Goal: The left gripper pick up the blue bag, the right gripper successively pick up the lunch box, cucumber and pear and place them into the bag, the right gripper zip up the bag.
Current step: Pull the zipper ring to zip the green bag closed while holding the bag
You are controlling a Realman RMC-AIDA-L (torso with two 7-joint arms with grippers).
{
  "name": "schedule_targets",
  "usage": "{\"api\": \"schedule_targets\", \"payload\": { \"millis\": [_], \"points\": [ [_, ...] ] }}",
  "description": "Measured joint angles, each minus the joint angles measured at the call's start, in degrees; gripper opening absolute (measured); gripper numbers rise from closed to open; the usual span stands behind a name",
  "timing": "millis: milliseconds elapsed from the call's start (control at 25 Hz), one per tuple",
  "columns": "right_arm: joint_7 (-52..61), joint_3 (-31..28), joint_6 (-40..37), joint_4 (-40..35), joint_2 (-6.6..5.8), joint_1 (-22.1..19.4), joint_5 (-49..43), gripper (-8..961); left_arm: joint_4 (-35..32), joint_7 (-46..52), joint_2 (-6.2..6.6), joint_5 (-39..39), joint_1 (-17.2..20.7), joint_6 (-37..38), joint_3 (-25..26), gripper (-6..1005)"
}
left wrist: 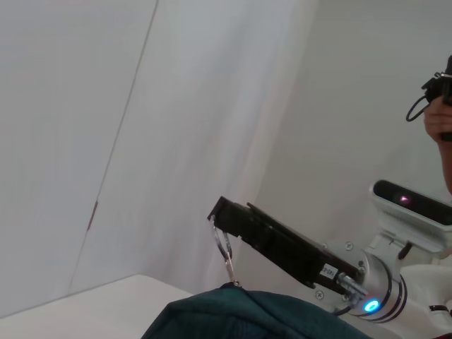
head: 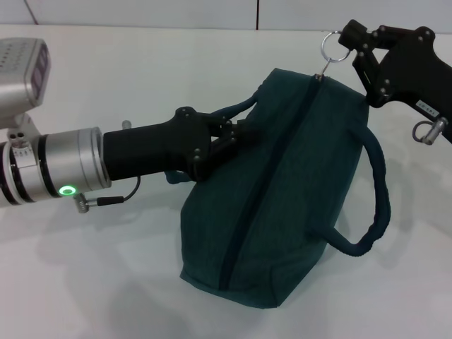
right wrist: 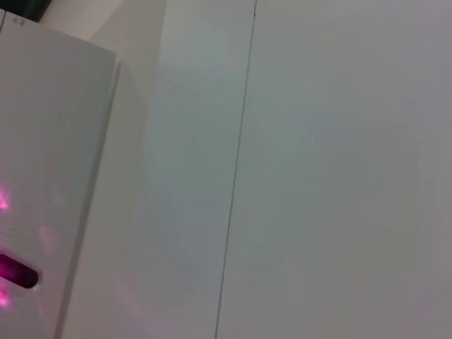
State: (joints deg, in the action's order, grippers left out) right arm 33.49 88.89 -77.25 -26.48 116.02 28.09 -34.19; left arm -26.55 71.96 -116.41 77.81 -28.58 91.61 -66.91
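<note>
Lying across the lower middle of the head view, the blue bag (head: 282,205) rests on the white table (head: 92,282), its long central zipper (head: 265,183) running closed from the near bottom edge up to the far end. One rope-like handle (head: 371,205) loops out on the right side of the frame. The lunch box, cucumber and pear do not show in any view.

From the left edge of the frame, the left gripper (head: 229,139) reaches in on its silver wrist, a green light glowing on the wrist ring. Its jaws are closed on the fabric at the left flank of the bag, about mid-height in the picture.

Farther off, at the upper right of the frame, the right gripper (head: 351,44) holds the metal ring pull (head: 330,46) of the zipper at the bag's far end, its jaws pinched together on the ring. In the left wrist view the same gripper (left wrist: 220,212) shows at centre, the ring (left wrist: 224,247) hanging below its tip, just above the top of the bag (left wrist: 240,318).

The right wrist view shows a pale wall and, at the left, a white device with pink lights.
</note>
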Motion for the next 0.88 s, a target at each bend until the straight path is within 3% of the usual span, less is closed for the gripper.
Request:
{"api": "schedule_targets", "payload": {
  "millis": [600,880],
  "points": [
    [0.0,-0.8,0.9,-0.1,-0.04,0.1,0.0,7,0.0,-1.4,-0.29,-0.1,0.3,0.2,-0.2,43],
    [0.0,-1.7,2.7,0.2,0.02,0.2,0.2,2,0.4,-4.6,-0.31,-0.1,0.6,4.1,0.1,42]
  ]
}}
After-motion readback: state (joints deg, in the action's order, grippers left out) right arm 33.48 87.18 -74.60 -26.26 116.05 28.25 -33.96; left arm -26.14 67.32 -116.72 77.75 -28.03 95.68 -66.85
